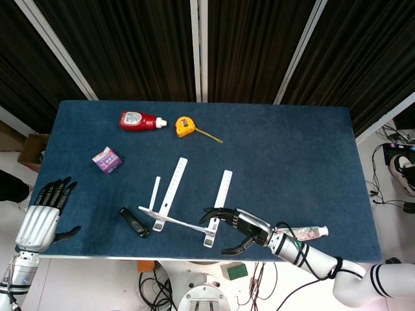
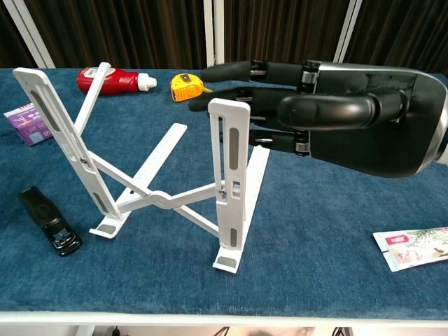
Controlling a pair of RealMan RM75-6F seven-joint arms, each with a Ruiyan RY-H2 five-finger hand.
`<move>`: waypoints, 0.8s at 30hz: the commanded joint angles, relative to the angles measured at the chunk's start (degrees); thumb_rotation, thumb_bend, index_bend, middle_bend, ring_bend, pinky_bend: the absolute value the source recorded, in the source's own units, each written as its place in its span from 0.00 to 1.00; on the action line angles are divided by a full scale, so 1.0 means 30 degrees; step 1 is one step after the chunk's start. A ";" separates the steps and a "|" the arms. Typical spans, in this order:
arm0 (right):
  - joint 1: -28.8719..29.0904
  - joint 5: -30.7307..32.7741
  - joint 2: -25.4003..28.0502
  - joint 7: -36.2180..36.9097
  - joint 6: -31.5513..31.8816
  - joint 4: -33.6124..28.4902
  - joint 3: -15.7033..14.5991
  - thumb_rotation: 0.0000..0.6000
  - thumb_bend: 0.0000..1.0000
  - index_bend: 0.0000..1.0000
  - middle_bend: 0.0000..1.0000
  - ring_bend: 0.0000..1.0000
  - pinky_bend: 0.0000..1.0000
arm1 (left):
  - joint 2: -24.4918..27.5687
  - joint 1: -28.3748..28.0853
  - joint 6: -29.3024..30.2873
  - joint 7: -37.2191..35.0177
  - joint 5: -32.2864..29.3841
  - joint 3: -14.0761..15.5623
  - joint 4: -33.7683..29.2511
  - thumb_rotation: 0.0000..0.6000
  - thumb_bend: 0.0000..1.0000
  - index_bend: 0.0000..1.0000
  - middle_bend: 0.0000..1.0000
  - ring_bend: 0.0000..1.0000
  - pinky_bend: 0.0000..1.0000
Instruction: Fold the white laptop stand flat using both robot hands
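Note:
The white laptop stand (image 1: 170, 206) stands unfolded near the table's front edge, with both uprights (image 2: 231, 183) raised and the crossed links between them spread. My right hand (image 2: 341, 120) hovers just right of the right upright. Its black fingers (image 2: 246, 70) are spread and reach past the top of that upright; I cannot tell whether they touch it. In the head view the right hand (image 1: 238, 228) lies beside the stand's front right foot. My left hand (image 1: 43, 215) hangs with fingers apart off the table's front left corner, far from the stand.
A black clip-like object (image 1: 134, 222) lies just left of the stand. A purple packet (image 1: 106, 160), a red bottle (image 1: 139, 120) and a yellow tape measure (image 1: 185, 125) lie further back. A printed sachet (image 2: 413, 246) lies at the front right.

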 commanded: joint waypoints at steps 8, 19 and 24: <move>-0.0551 0.0931 -0.2145 0.2883 -0.0886 0.1569 -0.0301 1.00 0.08 0.29 0.25 0.01 0.00 | 0.0051 -0.0023 -0.0137 0.0227 -0.0119 0.0021 -0.0195 1.00 0.09 0.06 0.01 0.00 0.09; -0.0620 0.0410 -0.3543 0.8578 -0.0877 0.3328 -0.1012 1.00 0.15 0.29 0.25 0.01 0.00 | 0.0007 -0.0116 -0.0351 0.0326 -0.0186 0.0038 -0.0227 1.00 0.09 0.06 0.01 0.00 0.09; -0.0683 0.0255 -0.3994 0.9846 -0.0814 0.3811 -0.1316 1.00 0.17 0.29 0.25 0.01 0.01 | 0.0037 -0.0172 -0.0407 0.0397 -0.0173 0.0028 -0.0283 1.00 0.09 0.06 0.01 0.00 0.09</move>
